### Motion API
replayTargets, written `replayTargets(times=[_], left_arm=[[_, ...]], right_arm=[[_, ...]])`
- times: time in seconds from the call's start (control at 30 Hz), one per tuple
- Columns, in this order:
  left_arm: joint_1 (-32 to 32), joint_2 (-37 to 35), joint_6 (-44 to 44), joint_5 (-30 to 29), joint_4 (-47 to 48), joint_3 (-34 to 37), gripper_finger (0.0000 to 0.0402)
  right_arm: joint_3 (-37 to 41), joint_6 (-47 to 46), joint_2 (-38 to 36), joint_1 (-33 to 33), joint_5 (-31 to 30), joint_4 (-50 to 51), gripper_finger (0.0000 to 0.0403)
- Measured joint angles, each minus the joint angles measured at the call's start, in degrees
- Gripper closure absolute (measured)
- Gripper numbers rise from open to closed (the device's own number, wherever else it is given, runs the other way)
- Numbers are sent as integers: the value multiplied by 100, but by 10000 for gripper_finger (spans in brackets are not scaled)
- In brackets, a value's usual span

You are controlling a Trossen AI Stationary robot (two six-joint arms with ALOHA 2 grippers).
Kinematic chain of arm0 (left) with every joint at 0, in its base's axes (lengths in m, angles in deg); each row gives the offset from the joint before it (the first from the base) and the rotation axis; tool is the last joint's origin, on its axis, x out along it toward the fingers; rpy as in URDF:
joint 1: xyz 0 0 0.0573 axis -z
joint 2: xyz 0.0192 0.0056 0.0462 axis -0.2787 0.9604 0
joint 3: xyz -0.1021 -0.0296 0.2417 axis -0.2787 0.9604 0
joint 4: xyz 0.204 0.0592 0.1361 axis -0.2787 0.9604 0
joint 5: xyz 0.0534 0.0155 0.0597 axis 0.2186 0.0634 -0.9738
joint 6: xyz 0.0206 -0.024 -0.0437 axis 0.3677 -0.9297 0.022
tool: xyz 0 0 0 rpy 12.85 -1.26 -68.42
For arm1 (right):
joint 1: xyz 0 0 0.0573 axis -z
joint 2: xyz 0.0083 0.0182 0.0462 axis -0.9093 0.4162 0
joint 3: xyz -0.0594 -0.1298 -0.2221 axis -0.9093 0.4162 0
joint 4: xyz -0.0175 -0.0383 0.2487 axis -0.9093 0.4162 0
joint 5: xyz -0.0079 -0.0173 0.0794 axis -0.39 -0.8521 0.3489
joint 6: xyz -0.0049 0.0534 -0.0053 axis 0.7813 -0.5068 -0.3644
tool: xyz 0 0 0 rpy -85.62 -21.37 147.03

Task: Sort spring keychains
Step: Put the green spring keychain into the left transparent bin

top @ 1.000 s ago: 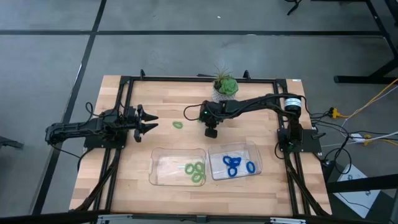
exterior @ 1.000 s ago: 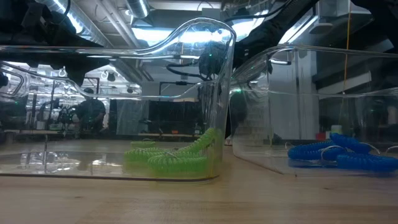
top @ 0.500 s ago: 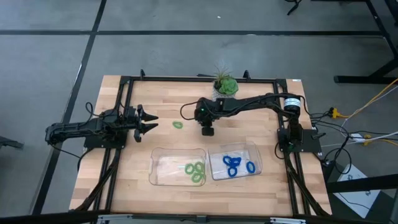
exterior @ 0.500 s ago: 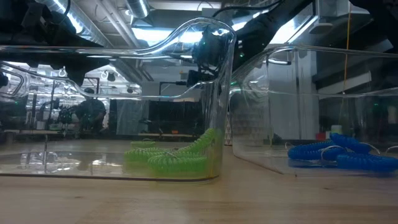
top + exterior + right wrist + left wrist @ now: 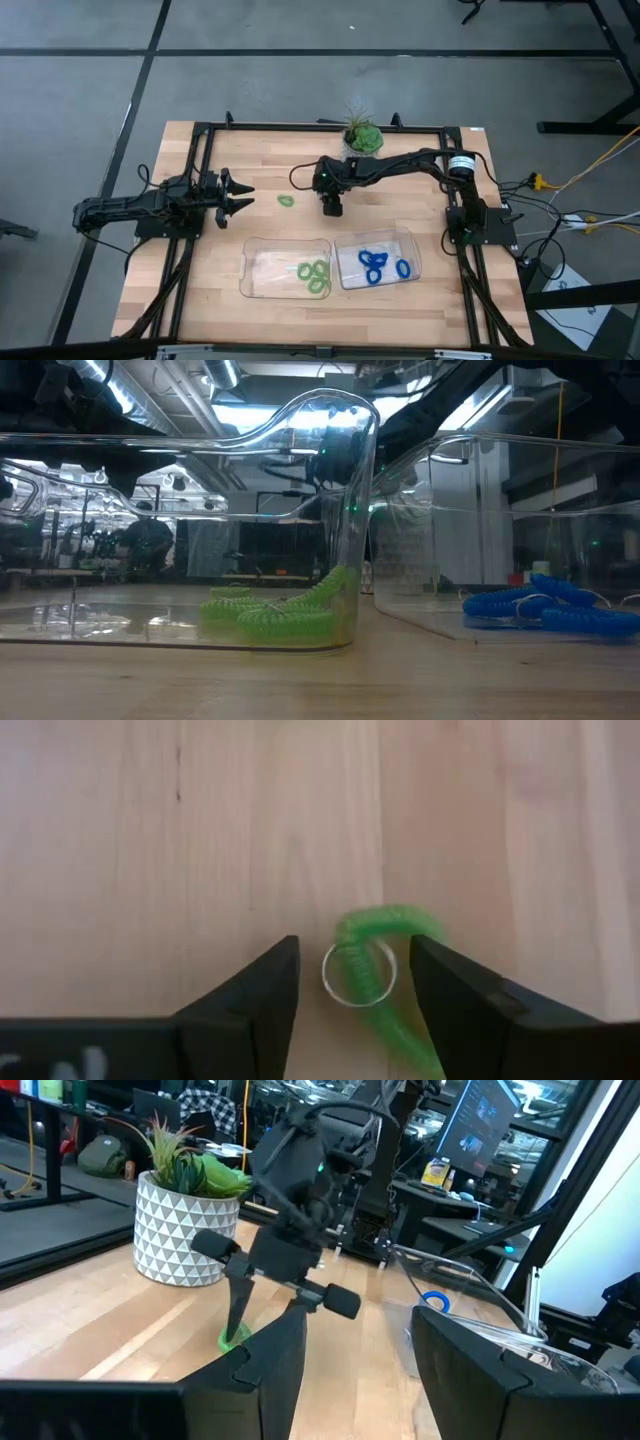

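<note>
Green spring keychain (image 5: 372, 960) lies between the right gripper's (image 5: 355, 982) parted jaws.

Right arm extended across mid-table, right end effector (image 5: 335, 207) pointed downward, fingers parted. Left arm at the left edge; left end effector (image 5: 243, 196) parted, level.

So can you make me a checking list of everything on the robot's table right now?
Surface: wooden table, with a black frame round it.
Job's things: green keychains in the left clear tray; blue keychains in the right clear tray; one green keychain loose on the wood; another green keychain lies between the right gripper's jaws.
Clutter: potted plant at the far edge.
Grippers: right gripper open, low over the table; left gripper open, waiting at the left.
Cables: bundle right of the table.
Surroundings: grey floor.
</note>
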Motion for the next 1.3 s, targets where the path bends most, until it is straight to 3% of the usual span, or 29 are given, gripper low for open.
replayTargets(times=[0.27,0.63,0.97,1.3], left_arm=[[0,-1,0,1,-1,0,224],[1,0,1,-1,-2,0,224],[1,0,-1,1,-2,0,224],[1,-1,1,0,-1,0,224]], right_arm=[[-28,-460,106,64,272,200,250],[-17,-728,108,70,690,302,379],[-9,-1059,110,66,1014,295,355],[21,-1094,-300,45,1521,425,386]])
